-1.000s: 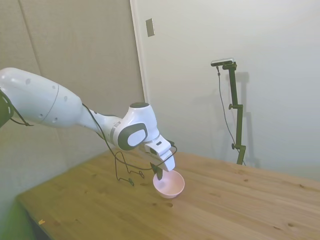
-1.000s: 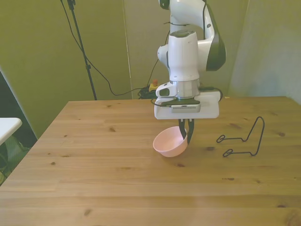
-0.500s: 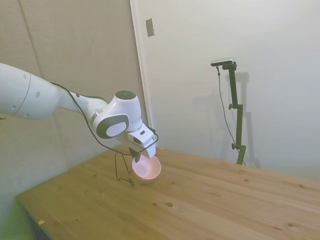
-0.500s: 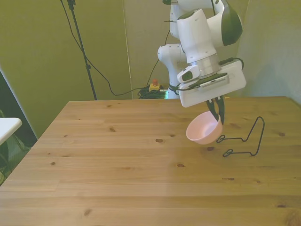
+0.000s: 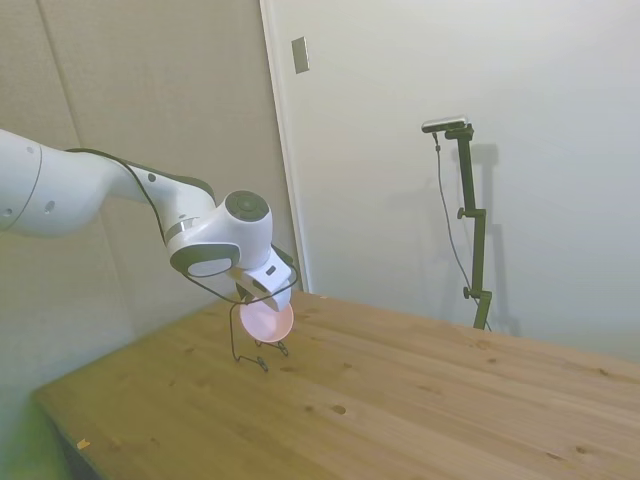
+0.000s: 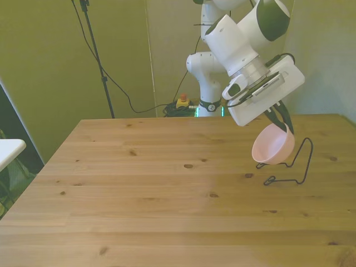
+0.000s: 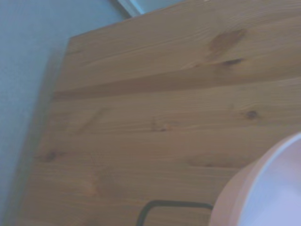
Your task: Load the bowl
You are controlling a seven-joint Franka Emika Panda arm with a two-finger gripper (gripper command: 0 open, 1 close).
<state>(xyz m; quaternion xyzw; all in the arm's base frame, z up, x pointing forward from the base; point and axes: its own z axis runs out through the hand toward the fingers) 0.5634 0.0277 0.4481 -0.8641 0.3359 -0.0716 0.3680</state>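
1. Gripper (image 6: 283, 119): fingers clamped on the rim of the bowl (image 6: 272, 147).
2. Bowl: held clear of the table (image 6: 139, 194), tipped, opening facing the front view's left and upward.
3. Location: just above the black wire rack (image 6: 289, 167).

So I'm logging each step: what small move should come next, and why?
Probably ease the pink bowl down toward the black wire rack. The pincer holds it by the rim, tilted, in the air just above the rack, not yet resting on it.
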